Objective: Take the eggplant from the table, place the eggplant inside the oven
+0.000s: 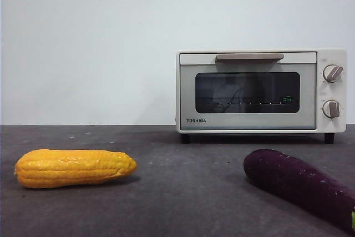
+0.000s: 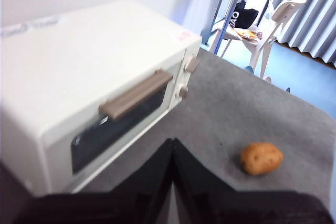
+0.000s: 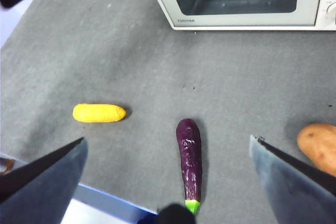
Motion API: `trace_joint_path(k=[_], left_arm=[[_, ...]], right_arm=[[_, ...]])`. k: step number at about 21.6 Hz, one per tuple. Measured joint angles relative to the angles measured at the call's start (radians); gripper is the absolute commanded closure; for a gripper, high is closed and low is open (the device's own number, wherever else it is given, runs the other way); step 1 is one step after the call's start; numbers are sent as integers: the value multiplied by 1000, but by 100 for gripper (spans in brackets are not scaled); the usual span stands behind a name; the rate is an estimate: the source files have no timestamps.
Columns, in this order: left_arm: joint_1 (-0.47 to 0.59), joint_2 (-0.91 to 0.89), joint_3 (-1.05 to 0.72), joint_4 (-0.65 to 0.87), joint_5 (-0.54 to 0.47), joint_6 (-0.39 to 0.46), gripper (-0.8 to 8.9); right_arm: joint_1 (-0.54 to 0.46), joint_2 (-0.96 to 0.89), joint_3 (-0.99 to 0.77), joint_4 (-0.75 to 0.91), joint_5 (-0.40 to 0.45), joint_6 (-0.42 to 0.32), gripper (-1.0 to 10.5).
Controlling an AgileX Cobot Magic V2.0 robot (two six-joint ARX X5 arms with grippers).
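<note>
- Table [image 1: 177, 192]: dark grey felt-like top with faint specks; it bears every item listed below.
- Oven [image 1: 260, 90]: cream-white Toshiba toaster oven at about 2 o'clock from the table's middle in the front view, against the white wall. Door shut, tan bar handle along its top, two round knobs on the right panel, wire rack showing through the dark glass.
- Eggplant [image 3: 189, 157]: dark purple, matte, lying flat on the table in front of the oven and well apart from it, at roughly 5 o'clock in the front view. Its rounded end points toward the oven; the bright green stem end points away. Nothing touches it.
- Corn cob [image 1: 74, 167]: yellow-orange, lying on its side at about 8 o'clock in the front view, well apart from the eggplant.
- Potato [image 2: 261, 158]: brown, resting on the table near the eggplant, on the side away from the corn.
- Right gripper [image 3: 168, 150]: raised above the table over the eggplant, jaws spread wide, holding nothing.
- Left gripper [image 2: 172, 153]: near the oven's handle side, jaws pressed together, holding nothing.
</note>
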Motion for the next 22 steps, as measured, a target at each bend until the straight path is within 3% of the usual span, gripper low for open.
trace_joint_path(k=[7,13,18,22], left_arm=[[-74,321,351,-100,-103,91,819],[-82,523,535,-100,-137,109,819],[-100,610,552,-59,-152,113,819],[-119,621,552,11,-230,132,819]], right_arm=[[12,0,0,-5,0,-21,402],[12,0,0,-5,2,-37,403],[12,0,0,-5,19,-41,403],[12,0,0,-5,19,-43,403]])
